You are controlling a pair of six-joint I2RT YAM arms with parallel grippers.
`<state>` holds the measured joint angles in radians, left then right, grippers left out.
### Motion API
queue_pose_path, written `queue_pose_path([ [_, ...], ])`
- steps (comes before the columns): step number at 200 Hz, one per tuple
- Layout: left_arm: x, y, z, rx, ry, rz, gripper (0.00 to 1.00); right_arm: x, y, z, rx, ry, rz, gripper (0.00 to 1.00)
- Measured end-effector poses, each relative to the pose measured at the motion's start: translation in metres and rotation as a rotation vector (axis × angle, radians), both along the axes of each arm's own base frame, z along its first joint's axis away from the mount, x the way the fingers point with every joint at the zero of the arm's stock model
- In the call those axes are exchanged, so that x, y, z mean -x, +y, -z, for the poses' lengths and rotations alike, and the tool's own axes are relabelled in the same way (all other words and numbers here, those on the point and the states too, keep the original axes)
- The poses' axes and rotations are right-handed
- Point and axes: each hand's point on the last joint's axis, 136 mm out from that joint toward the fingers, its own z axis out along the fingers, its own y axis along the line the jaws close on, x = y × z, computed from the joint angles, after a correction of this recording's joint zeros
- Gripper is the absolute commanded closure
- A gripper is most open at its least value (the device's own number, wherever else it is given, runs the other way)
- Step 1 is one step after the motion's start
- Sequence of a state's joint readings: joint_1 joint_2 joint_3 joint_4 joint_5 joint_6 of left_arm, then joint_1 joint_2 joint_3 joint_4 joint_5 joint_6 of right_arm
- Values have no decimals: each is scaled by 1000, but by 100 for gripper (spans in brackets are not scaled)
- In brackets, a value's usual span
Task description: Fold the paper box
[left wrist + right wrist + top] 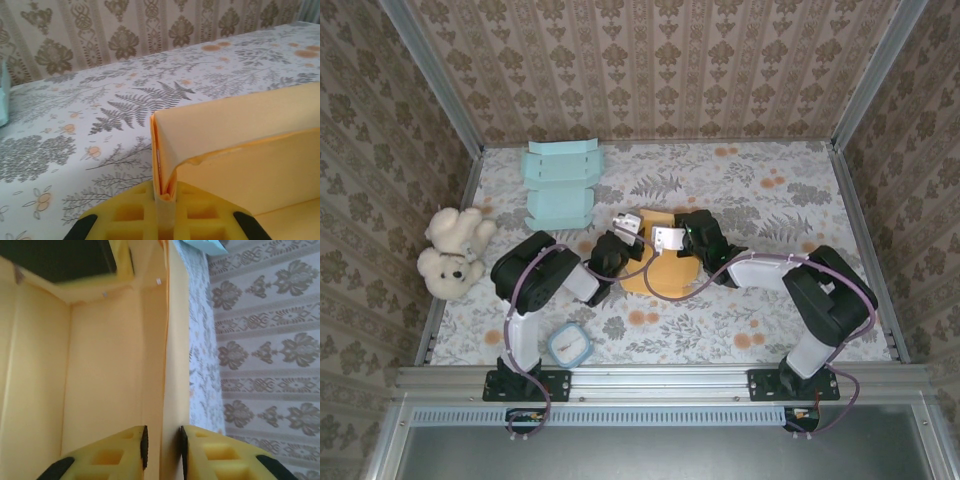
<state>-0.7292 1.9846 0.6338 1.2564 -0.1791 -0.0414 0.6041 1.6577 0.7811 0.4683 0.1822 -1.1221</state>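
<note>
The orange paper box point(665, 275) lies in the middle of the table, half folded, with both grippers at its far end. My left gripper point(630, 230) is shut on a doubled-over side wall of the box point(240, 130); the folded edge is pinched between the yellow fingers point(125, 215) of the gripper point(165, 197). My right gripper point(667, 242) straddles another upright wall point(176, 365) of the box point(100, 365). Its jaws point(162, 442) stand a little apart, with a gap beside the left pad point(144, 445).
Flat teal paper boxes point(560, 185) lie at the back left. A white teddy bear point(452, 252) sits at the left edge. A small square teal-rimmed object point(569, 345) lies near the left arm's base. Wallpapered walls enclose the table.
</note>
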Motion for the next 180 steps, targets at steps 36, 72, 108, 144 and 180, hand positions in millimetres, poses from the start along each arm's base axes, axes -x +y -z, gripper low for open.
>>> queue_pose_path([
  [36, 13, -11, -1, 2, 3, 111, 100, 18, 8, 2, -42, 82, -46, 63],
  [72, 21, -14, -4, 4, -2, 190, 100, 35, 10, -5, -100, 158, -60, 58],
  [108, 21, -11, -8, 14, -5, 219, 100, 54, 12, -33, -214, 202, -76, 53],
  [144, 23, -11, -6, 18, 3, 252, 100, 70, 9, -64, -363, 221, -57, 50],
  [180, 33, -15, -4, 10, 4, 316, 100, 64, -3, -82, -582, 284, 137, 49],
])
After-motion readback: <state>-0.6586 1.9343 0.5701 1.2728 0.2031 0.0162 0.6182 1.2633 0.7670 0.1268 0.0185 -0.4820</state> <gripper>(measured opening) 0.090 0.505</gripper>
